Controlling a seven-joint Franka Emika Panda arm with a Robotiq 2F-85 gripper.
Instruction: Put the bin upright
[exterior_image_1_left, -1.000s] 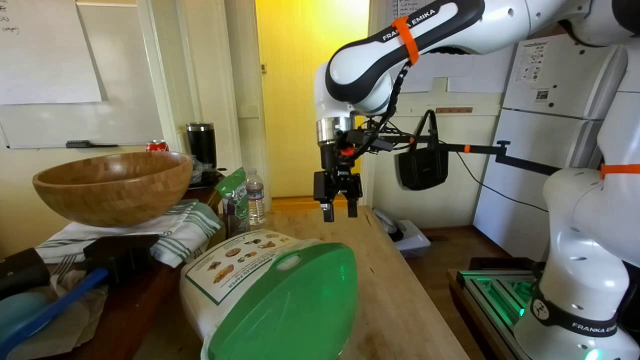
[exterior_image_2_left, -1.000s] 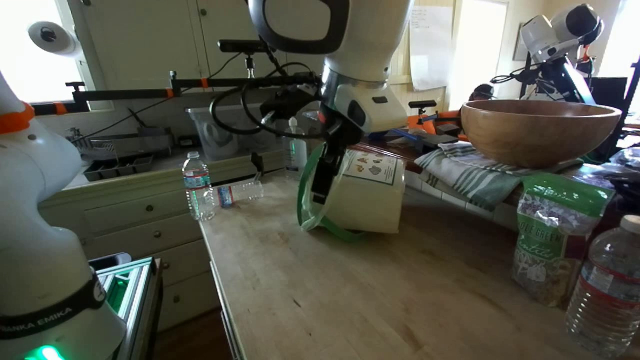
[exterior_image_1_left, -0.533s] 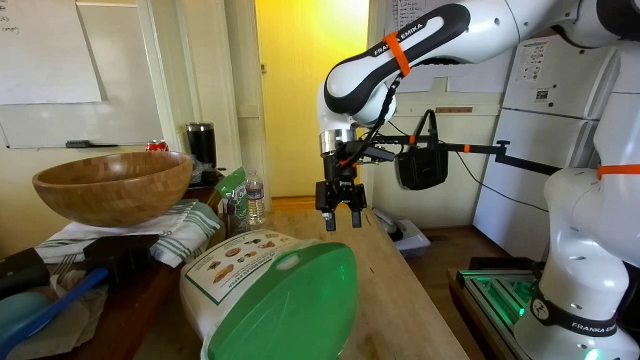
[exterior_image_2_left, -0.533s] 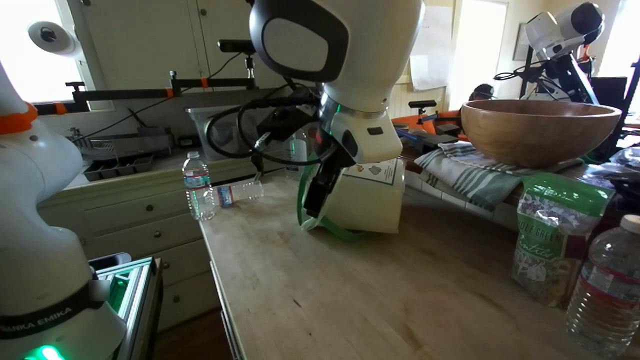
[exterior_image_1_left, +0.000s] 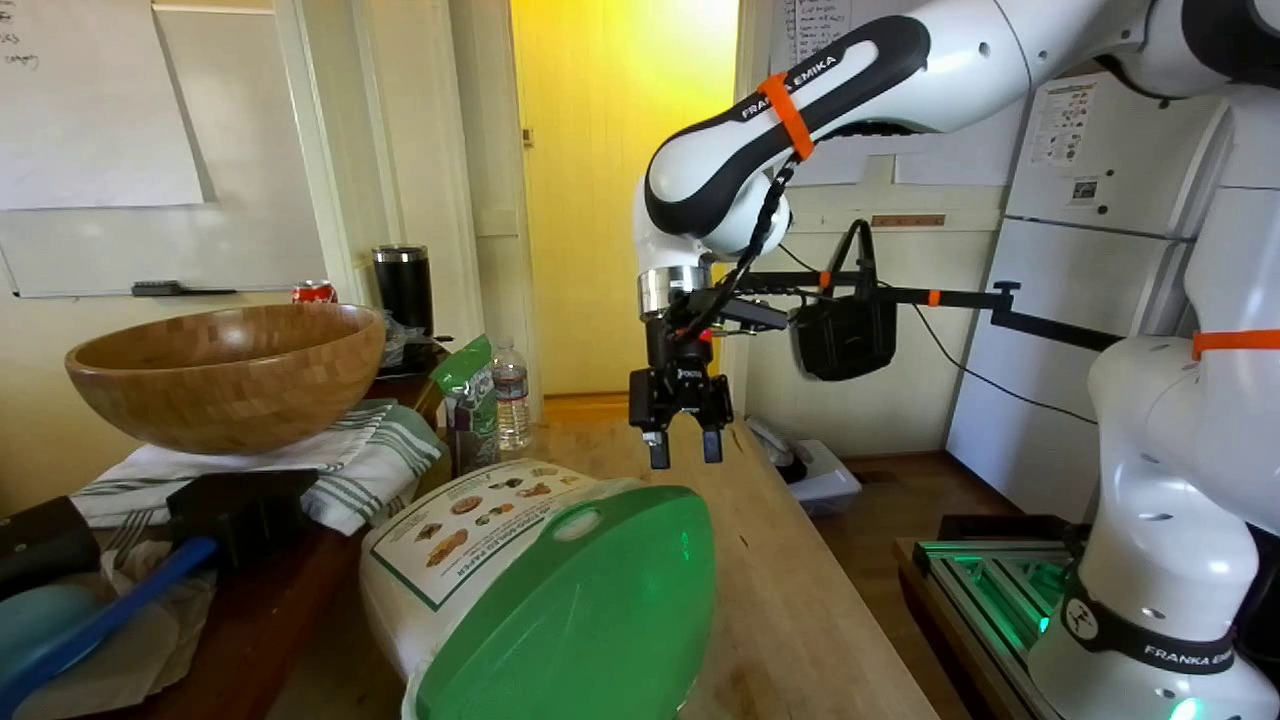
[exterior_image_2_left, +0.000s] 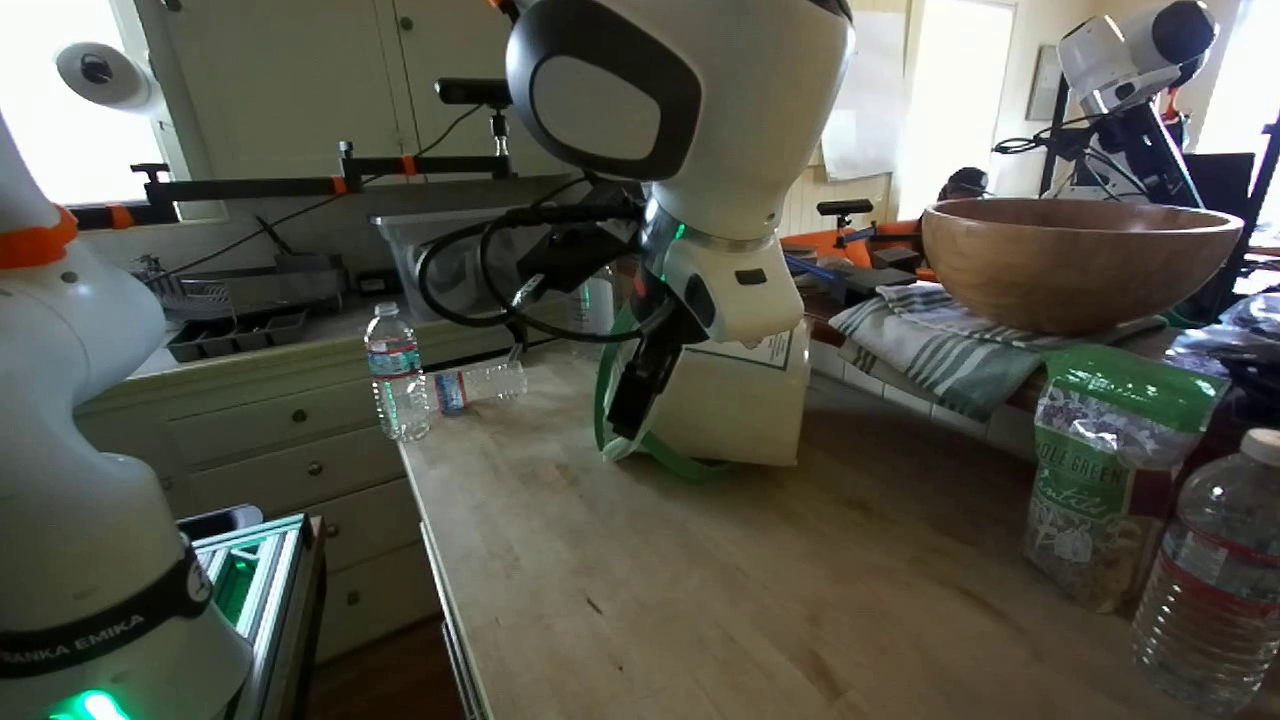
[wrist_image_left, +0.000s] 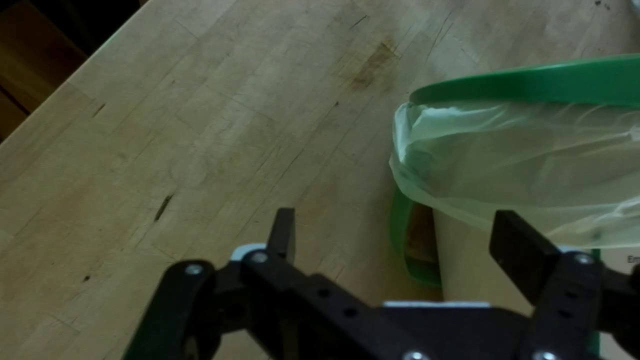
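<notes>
My fingers (wrist_image_left: 284, 232) stand wide apart, holding nothing, aimed down at the table (wrist_image_left: 210, 150). In the wrist view one hangs over the wood and the other overlaps the bin (wrist_image_left: 470, 255), so the bin lies toward that second finger, its edge crossing the gap between them. In the gap I see a green band (wrist_image_left: 398, 227) and, just past it, a pale liner (wrist_image_left: 500, 150) folded over the mouth. Whether I touch any of it, I cannot tell.

The bin is on its side on the table, its long axis running from the green lid (exterior_image_1_left: 590, 610), turned toward my base (exterior_image_1_left: 1150, 560), to the bottom, turned away. I am therefore at the mouth end, and I judge the coming move turns on that: take hold here, raise this end, and let the bottom swing under.

The lid's broad face and the bin's printed pictures (exterior_image_1_left: 490, 515) show in an exterior view; the wrist view gives only the lid's edge, and in an exterior view my wrist (exterior_image_2_left: 735, 285) covers part of the bin.
</notes>
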